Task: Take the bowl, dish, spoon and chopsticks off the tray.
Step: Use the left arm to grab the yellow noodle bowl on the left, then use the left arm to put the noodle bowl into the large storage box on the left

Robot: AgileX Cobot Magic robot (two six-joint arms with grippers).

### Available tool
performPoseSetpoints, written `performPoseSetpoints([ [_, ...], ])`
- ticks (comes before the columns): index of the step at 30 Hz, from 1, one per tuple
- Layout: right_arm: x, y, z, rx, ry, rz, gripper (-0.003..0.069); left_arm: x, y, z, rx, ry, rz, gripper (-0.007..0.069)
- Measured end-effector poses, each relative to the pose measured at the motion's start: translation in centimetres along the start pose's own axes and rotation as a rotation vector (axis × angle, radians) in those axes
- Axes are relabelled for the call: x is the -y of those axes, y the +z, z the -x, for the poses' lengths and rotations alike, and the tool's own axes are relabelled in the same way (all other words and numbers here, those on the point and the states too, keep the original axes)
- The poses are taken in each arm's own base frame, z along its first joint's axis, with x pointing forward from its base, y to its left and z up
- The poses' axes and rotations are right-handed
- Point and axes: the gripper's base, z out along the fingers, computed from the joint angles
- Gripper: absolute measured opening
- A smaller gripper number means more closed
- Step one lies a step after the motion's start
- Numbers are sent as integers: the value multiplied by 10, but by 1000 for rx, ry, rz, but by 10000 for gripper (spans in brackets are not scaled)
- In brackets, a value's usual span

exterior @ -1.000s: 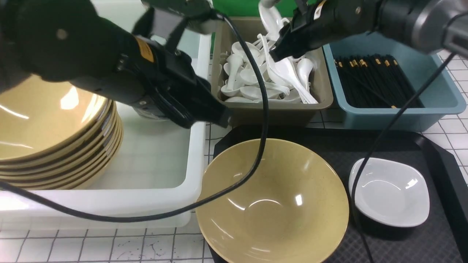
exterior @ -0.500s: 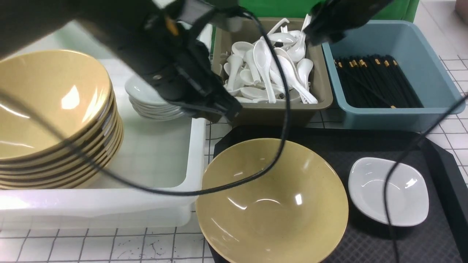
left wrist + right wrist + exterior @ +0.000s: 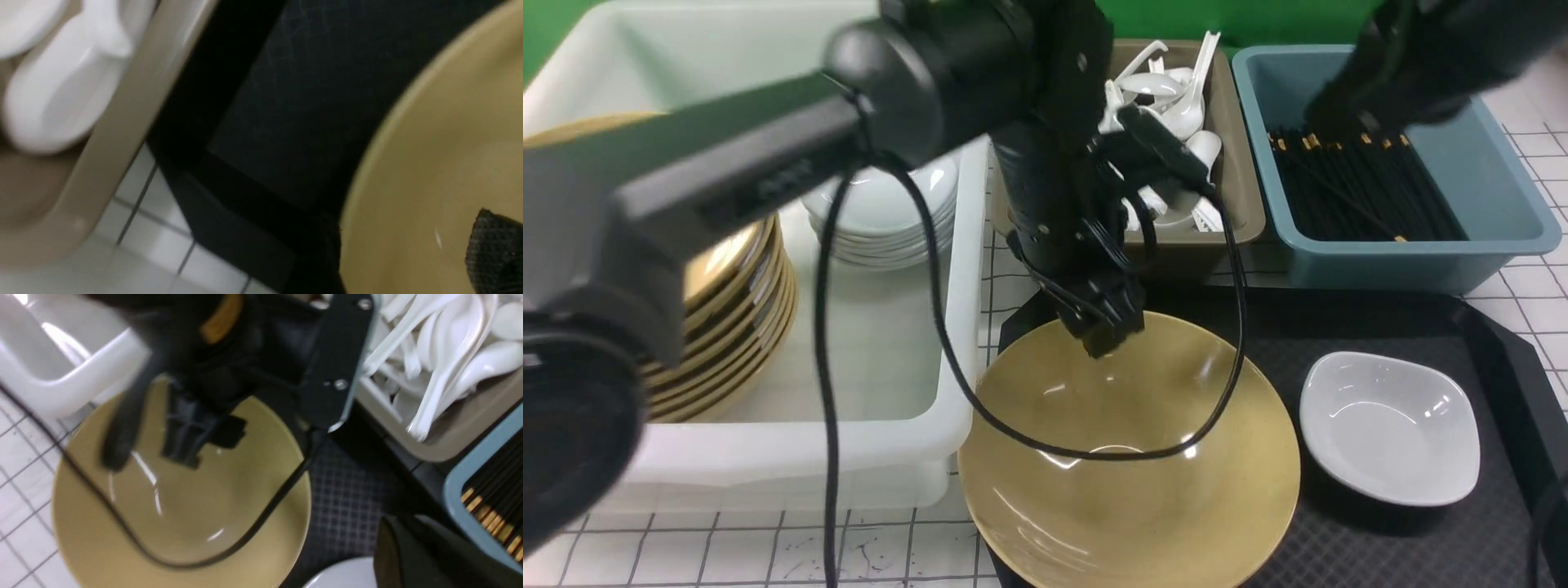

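Swinging in from upper left, our left gripper (image 3: 1104, 331) now hangs, jaws spread, over the far rim of the bowl (image 3: 1127, 465) at centre frame. Our right gripper (image 3: 1321, 121), clenched, has shifted above the blue bin (image 3: 1503, 208) at upper right. Bowl and dish (image 3: 1388, 429) sit on the tray (image 3: 1421, 327).

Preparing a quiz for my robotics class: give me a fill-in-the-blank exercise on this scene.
The white dish sits on the black ____.
The chopsticks lie in the ____ bin.
The left hand hangs over the far edge of the yellow ____.
Missing words: tray; blue; bowl.
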Motion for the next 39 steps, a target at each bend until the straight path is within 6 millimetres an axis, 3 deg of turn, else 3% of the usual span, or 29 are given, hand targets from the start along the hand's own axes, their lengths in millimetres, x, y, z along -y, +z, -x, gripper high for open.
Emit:
performPoseSetpoints([
  [4,-4,3,-11,-29,8,14,36,-3,26,3,-26,-2,-15,417],
  [7,-5,6,-14,-41,11,20,37,-3,34,3,-41,-7,-22,395],
  [11,-5,8,-16,-47,12,25,39,-2,35,1,-66,-44,-32,232],
  [12,-5,9,-16,-45,11,24,39,-1,30,0,-81,-58,-41,155],
  [14,-5,9,-16,-44,10,24,40,3,19,-1,-77,-96,-66,79],
  [18,-8,1,-11,-15,-6,22,41,7,-9,2,-2,-129,-70,18],
  [21,-16,-13,-4,32,-37,18,41,8,-28,4,47,-136,-58,6],
  [22,-25,-26,1,75,-67,19,43,7,-52,4,116,-150,-33,6],
  [27,-46,-53,16,177,-141,40,44,-6,-108,-15,253,-272,-46,7],
  [33,-69,-72,27,252,-217,78,44,-34,-177,-68,423,-458,-39,6],
  [35,-78,-77,28,267,-246,90,44,-49,-207,-114,487,-577,10,7],
  [36,-78,-77,28,268,-247,91,44,-49,-207,-114,487,-577,10,7],
  [38,-81,-78,28,268,-256,95,44,-52,-230,-155,526,-675,78,7],
  [39,-82,-78,28,267,-260,94,44,-53,-243,-191,549,-784,134,7],
])
